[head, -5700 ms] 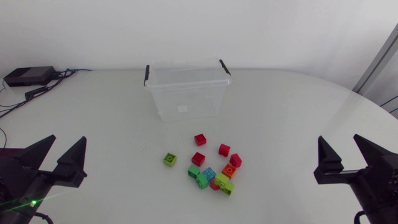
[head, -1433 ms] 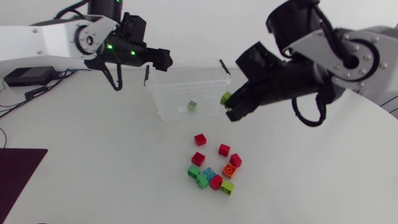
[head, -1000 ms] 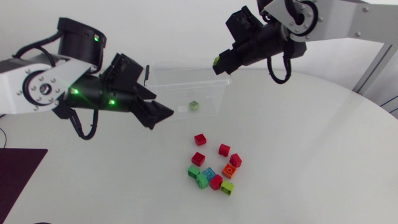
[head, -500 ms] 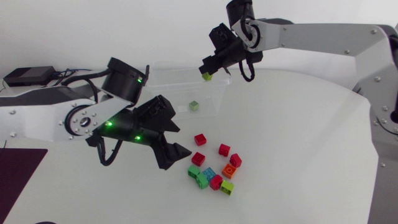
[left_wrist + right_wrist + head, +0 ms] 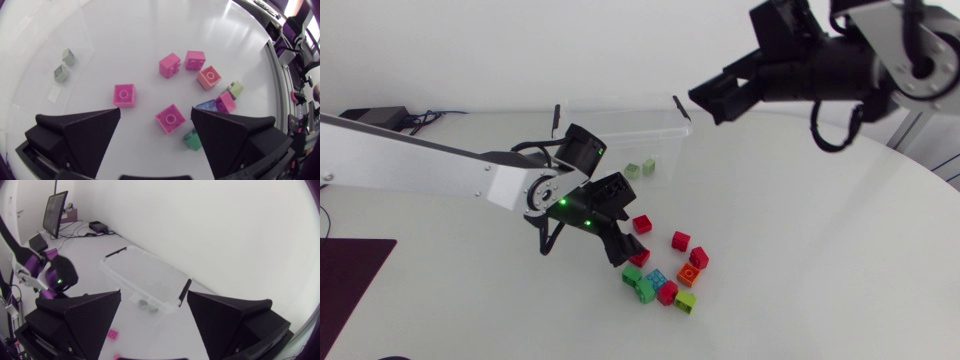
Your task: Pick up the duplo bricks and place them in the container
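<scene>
Head view: left gripper (image 5: 623, 250) low at the left edge of the duplo bricks (image 5: 665, 278), which lie near of the container (image 5: 620, 125); right gripper (image 5: 708, 105) raised just right of the container, spread wide, empty; two green bricks (image 5: 640, 168) inside it.
Left wrist view: fingers parted; red brick (image 5: 170, 118) between them, clear of both.
Right wrist view: fingers apart, holding nothing; container ahead.

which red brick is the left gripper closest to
The red brick between the open left gripper's fingers; the other red ones all lie outside them.
</scene>
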`<act>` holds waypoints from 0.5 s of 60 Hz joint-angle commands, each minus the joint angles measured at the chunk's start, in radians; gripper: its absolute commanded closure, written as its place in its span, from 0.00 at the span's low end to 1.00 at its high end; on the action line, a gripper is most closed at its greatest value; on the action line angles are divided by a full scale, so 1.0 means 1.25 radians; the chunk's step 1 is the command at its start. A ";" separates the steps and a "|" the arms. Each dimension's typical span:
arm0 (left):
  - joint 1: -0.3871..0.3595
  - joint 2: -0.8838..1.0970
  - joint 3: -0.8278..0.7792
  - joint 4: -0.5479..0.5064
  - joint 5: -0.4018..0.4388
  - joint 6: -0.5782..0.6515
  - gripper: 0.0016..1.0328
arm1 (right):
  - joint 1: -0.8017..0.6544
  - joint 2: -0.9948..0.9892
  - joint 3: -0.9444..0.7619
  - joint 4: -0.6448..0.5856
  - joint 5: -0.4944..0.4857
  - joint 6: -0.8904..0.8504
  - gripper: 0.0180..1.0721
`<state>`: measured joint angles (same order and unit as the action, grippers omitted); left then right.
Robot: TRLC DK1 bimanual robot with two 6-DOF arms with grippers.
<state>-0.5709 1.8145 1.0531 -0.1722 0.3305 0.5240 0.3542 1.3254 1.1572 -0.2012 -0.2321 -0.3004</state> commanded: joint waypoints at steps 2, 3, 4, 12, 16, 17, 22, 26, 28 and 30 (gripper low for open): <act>-0.003 0.053 0.053 0.011 -0.003 0.020 0.05 | -0.004 -0.069 -0.138 -0.006 -0.009 -0.022 0.07; -0.003 0.060 0.060 0.011 -0.003 0.020 0.05 | -0.004 -0.082 -0.155 -0.006 -0.011 -0.022 0.07; -0.003 0.065 0.064 0.011 -0.003 0.021 0.05 | -0.002 -0.095 -0.172 -0.006 -0.012 -0.022 0.07; 0.005 0.108 0.105 0.010 -0.004 0.026 0.05 | 0.004 -0.160 -0.273 -0.007 -0.014 -0.022 0.07; 0.016 0.131 0.132 0.008 -0.008 0.026 0.06 | 0.003 -0.169 -0.315 0.004 -0.017 -0.028 0.07; 0.019 0.138 0.138 0.008 -0.010 0.026 0.06 | 0.003 -0.171 -0.323 0.006 -0.017 -0.028 0.07; 0.026 0.152 0.155 0.008 -0.017 0.028 0.06 | -0.005 -0.178 -0.362 0.014 -0.023 -0.038 0.07; 0.027 0.163 0.165 0.008 -0.024 0.035 0.06 | -0.010 -0.189 -0.389 0.014 -0.025 -0.049 0.07; 0.028 0.171 0.171 0.008 -0.026 0.039 0.06 | -0.011 -0.193 -0.403 0.014 -0.030 -0.055 0.07; 0.030 0.179 0.180 0.008 -0.029 0.042 0.06 | -0.015 -0.196 -0.415 0.014 -0.035 -0.062 0.07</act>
<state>-0.5392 1.9995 1.2385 -0.1589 0.3012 0.5488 0.3485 1.0985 0.6857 -0.1970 -0.2649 -0.3458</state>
